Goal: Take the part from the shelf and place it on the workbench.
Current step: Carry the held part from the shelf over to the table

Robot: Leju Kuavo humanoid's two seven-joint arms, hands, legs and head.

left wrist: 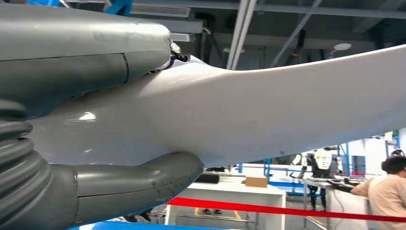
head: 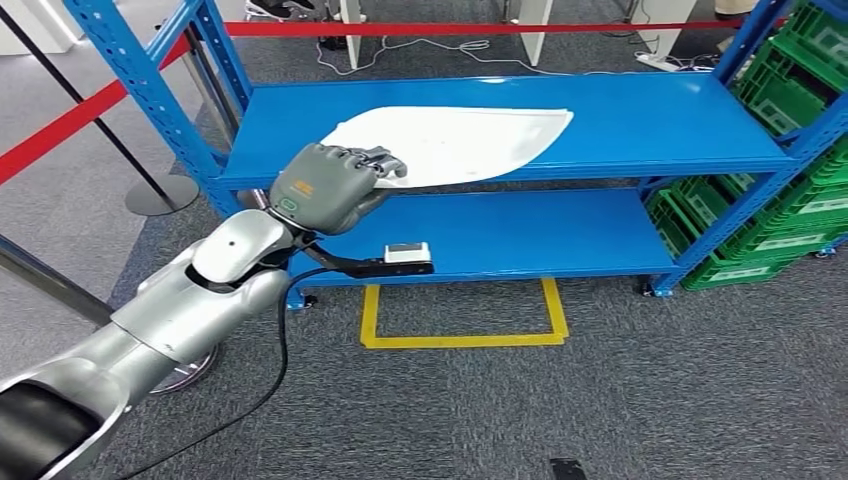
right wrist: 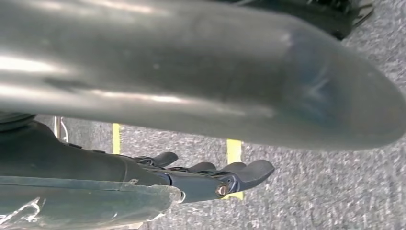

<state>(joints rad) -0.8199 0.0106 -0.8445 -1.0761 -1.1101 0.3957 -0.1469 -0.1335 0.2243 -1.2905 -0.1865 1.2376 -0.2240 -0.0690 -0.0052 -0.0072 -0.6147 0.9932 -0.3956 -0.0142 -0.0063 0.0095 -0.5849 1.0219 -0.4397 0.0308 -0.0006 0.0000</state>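
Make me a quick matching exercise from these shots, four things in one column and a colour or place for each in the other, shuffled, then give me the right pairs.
Things:
1. white part
2. left hand
3. green crates
4. yellow floor marking

Descriptions:
A. stacked beside the shelf's right end
B. taped on the carpet in front of the shelf
C. held above the upper blue shelf
D. gripping the near left end of the part

Pairs: 1-C, 2-D, 3-A, 4-B

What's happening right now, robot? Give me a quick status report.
Left hand grips the white part at its near end, held above the blue shelf. Right hand hangs empty over the floor. Nothing in the way.
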